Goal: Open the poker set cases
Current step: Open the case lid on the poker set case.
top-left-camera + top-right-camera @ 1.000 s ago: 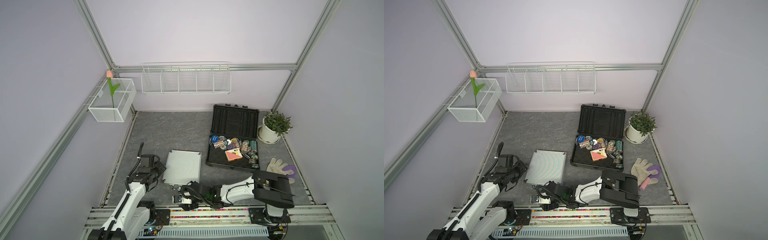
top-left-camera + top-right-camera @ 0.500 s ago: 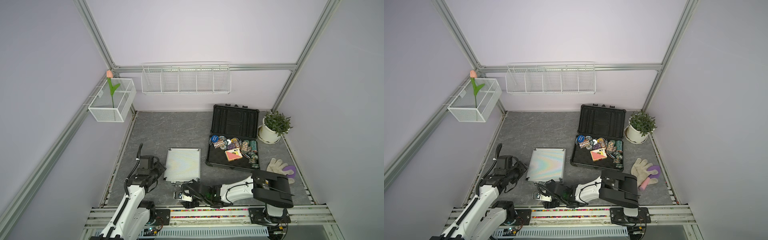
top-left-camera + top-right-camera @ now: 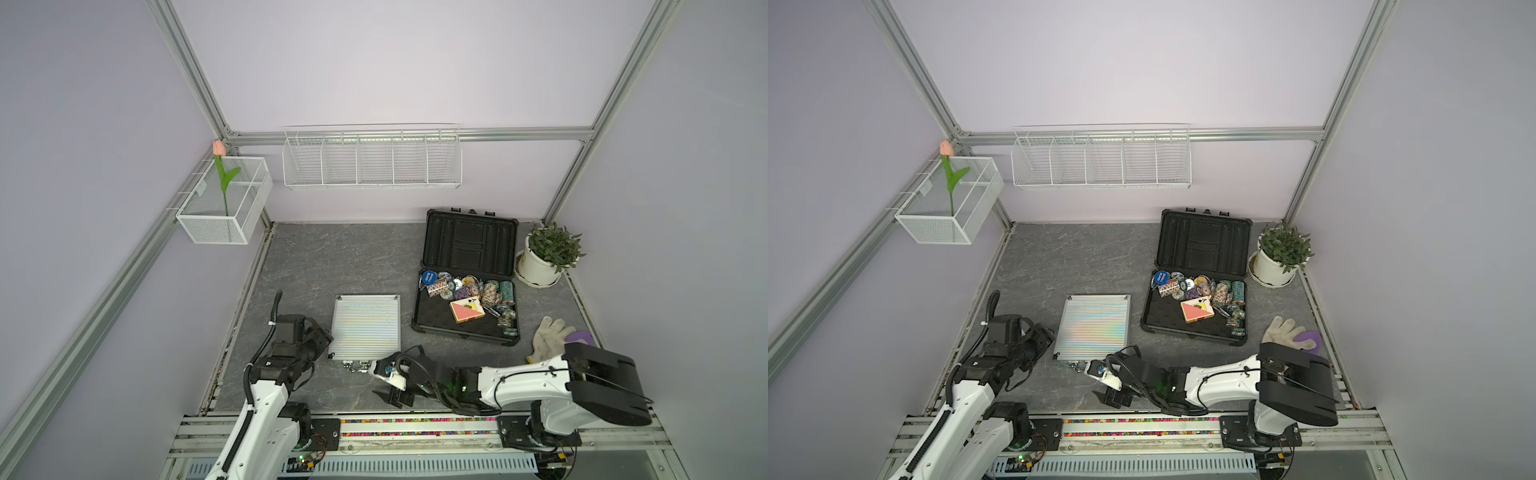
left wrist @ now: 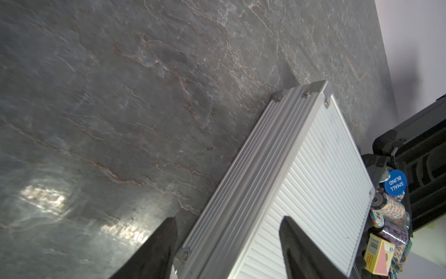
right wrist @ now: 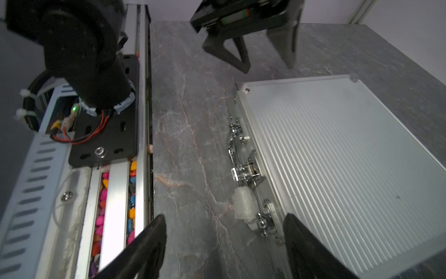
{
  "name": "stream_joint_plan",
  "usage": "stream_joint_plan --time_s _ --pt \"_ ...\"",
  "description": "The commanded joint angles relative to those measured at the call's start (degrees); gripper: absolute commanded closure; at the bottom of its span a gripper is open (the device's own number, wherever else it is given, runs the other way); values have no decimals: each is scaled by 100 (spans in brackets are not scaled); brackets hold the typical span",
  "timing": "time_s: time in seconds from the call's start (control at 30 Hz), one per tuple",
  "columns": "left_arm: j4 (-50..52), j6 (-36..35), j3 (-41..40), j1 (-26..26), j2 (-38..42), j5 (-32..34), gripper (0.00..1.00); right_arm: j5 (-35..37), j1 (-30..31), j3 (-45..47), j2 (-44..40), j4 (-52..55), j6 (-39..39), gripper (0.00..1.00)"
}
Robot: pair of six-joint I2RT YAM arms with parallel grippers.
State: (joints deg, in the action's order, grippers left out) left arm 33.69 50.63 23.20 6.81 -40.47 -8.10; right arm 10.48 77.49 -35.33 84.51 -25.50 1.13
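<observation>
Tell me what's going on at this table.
Two robot arms are working at the silver one of two cases. The black case at the back already stands open, with chips and a card deck inside. The silver case lies flat and shut. The left claw, jaws open, sits at its near left corner, and the right claw, also open, hovers by the latches. Neither holds anything.

The left arm is extended forward and low. The left gripper has its jaws parted and empty. The right arm is stretched sideways toward the left gripper. The right gripper has its jaws spread wide, clamping nothing.
</observation>
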Motion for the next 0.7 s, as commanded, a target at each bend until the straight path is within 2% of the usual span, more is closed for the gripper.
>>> stream_joint_plan --time_s 0.0,0.1,0.27,0.4,0.53,0.67 --pt "279 192 -29 5 89 -297 30 367 -300 177 -468 565 -1310 22" --pt "103 188 -144 7 166 -594 30 279 -587 258 -777 982 -1931 23" --pt "159 259 -153 7 221 -533 32 -77 -1054 274 -953 1190 -2635 29" --pt "190 104 -115 13 237 -523 42 -420 -1336 71 -773 1561 -3022 30" --pt "196 -35 -85 13 163 -683 53 -645 -1426 -198 -601 1842 -3092 32" --pt "123 -36 -112 17 127 -843 57 -891 -1497 -370 -407 1885 -3132 35"
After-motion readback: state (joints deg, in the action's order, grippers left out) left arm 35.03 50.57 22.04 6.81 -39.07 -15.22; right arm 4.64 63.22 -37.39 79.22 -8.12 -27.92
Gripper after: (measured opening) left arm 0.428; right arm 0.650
